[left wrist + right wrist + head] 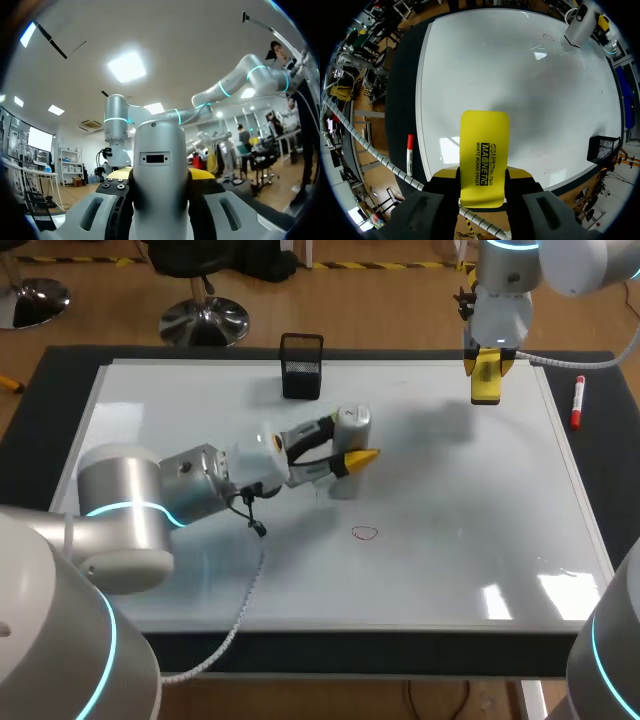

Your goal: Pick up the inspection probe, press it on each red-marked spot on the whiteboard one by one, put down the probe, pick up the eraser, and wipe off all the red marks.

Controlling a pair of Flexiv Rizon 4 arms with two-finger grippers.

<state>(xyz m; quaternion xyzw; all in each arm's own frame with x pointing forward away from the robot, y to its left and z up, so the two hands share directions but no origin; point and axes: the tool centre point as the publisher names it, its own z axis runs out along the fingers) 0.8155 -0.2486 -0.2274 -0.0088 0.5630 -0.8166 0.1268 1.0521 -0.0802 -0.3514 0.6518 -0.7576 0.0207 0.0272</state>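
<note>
Worktop point(60, 400): black matte mat. On it lies the whiteboard point(200, 570), flat and glossy with a thin pale frame and ceiling glare near its right front corner.

Left arm point(130, 505) comes in over the board, wrist nearly level. Right arm point(505, 285) hangs over the far right corner.

Mesh pen cup point(301, 367): black wire, square, upright at the board's far edge. Well apart from both sets of jaws.

Eraser point(484, 155): yellow slab with rounded corners, smooth plastic face, black print. The Right gripper point(482, 172) has its jaws clamped on the slab's two sides. The long axis runs out along the fingers, down toward the board's far right. It looks clear of the surface.

Probe point(351, 422): grey-white cylinder, smooth, with a rounded cap and a small rectangular slot in its side. The Left gripper point(352, 453) has its jaws clamped on it from the side, mid-board. Long axis near upright. Cannot tell whether the lower end touches the surface.

Marker pen point(577, 402): white barrel, red cap, on the mat just off the board's right edge.

Red mark point(365, 533): a small hand-drawn loop, the only one I can find. It lies toward the near edge from the probe's foot and slightly right, near but apart. The left jaws are much the nearer. Judgement: a press on the loop would need a shift frontward and down with the probe kept upright, while the eraser waits well apart.
</note>
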